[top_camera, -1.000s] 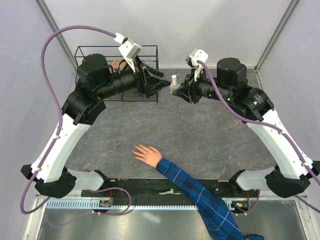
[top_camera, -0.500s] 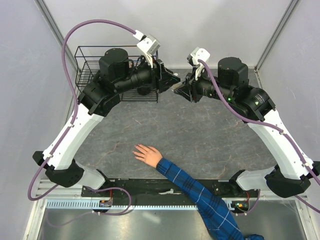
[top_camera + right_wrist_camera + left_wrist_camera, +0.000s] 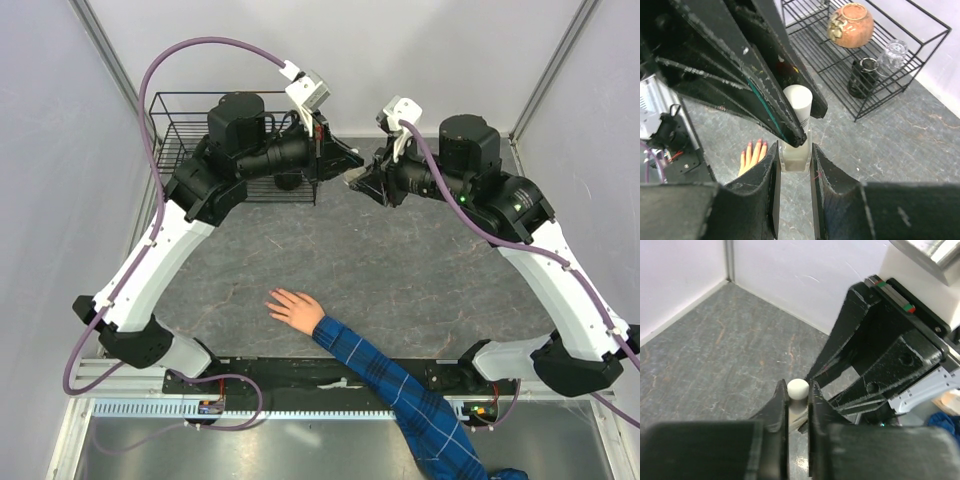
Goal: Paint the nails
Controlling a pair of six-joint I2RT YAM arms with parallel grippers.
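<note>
Hand (image 3: 295,308) lies flat on the table (image 3: 420,270), palm down, at the near edge just left of centre, with the fingers spread and pointing far-left. The arm in the blue plaid sleeve (image 3: 400,395) comes in from the near right, between the two arm bases.

The nails (image 3: 759,143) are at those fingertips. In the right wrist view they read pinkish but are too small to tell more. Both grippers are well apart from them, across the bare table on the far side, roughly straight beyond the hand.

The two arms meet tip to tip at far centre. The right gripper (image 3: 794,152) is clamped on the clear body of a small bottle (image 3: 796,161), one finger on each side. The left gripper (image 3: 797,395) comes in from the opposite side, and its fingers are pinched closed on the white cap (image 3: 801,102) on top of that bottle. In the left wrist view the rounded cap top sits right between the finger pads, with the right gripper's black fingers just behind it. The bottle base is lifted well clear of the table.

So the nails sit on the near side of both grippers, lower-left of the bottle in the right wrist view, with no contact.

Beyond and left of the grippers, a black wire rack (image 3: 165,130) stands in the far-left corner. In it are a round brown pot (image 3: 850,25), a black jar (image 3: 861,79) and a clear glass piece (image 3: 892,52) just beside the jar.
</note>
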